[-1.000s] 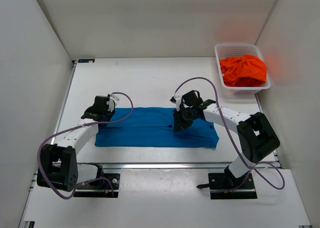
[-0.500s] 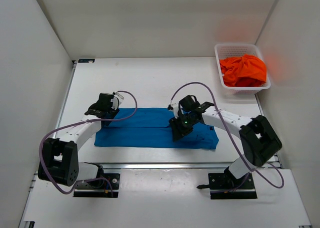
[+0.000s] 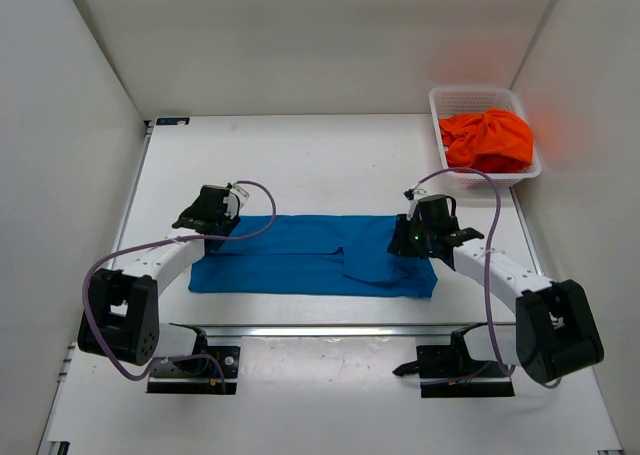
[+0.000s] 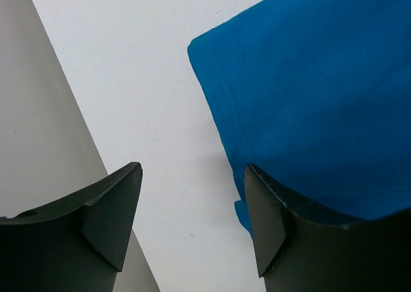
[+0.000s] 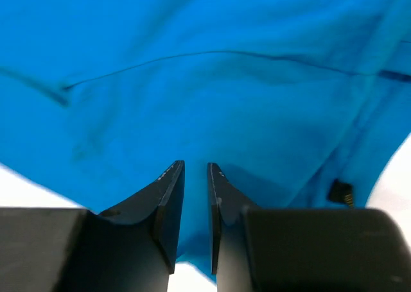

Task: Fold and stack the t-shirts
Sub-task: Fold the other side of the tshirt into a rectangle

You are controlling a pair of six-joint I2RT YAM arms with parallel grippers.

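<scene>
A bright blue t-shirt lies folded into a long flat band across the table's front. My left gripper hovers at its far left corner, open. In the left wrist view the blue t-shirt has its corner beside the right finger, and bare table shows between the jaws of the left gripper. My right gripper is over the band's right end. Seen from the right wrist, the right gripper has its jaws only a narrow slit apart above the blue t-shirt, gripping nothing. An orange t-shirt lies crumpled in the basket.
The white lattice basket stands at the back right corner against the right wall. White walls close in the table on the left, back and right. A metal rail runs along the front edge by the arm bases.
My right gripper left the middle of the blue t-shirt and swung to its right end, jaws opening then narrowing. The left gripper shifted slightly toward the far left corner and widened a little.
</scene>
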